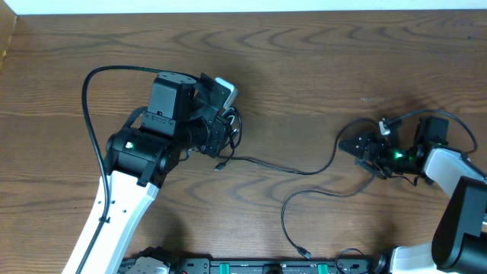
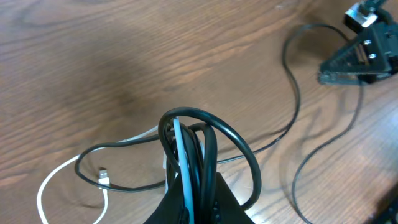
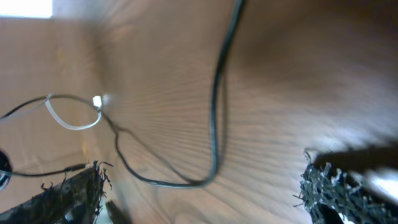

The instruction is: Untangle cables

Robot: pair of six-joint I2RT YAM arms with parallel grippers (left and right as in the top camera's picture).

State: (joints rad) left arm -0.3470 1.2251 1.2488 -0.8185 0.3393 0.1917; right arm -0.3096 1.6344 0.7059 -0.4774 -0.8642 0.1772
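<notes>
Overhead, I see the big brown table (image 1: 319, 68) first. My left arm (image 1: 129, 190) comes in from 7 o'clock and my right arm (image 1: 464, 205) from 4 o'clock. The left gripper (image 1: 223, 122) is squeezed tight on the bundle of cables (image 2: 196, 146), at about 10 o'clock from the table's middle. The right gripper (image 1: 364, 144) sits at 3 o'clock with its jaws wide apart and nothing in them.

One long black cord (image 1: 304, 171) trails from the bundle toward 3 o'clock. A second black loop (image 1: 285, 217) curls down to 6 o'clock. I cannot tell if they are one cord. My left wrist view shows a thin white cord (image 2: 46, 186) at 8 o'clock, with a tiny plug (image 2: 104, 176) beside it.

I think these cords are light, soft and floppy, and a bit slippery. They may snag if I pull hard. I would grab a loose straight part near a plug end, not the knot.

I see no boxes or bins.
</notes>
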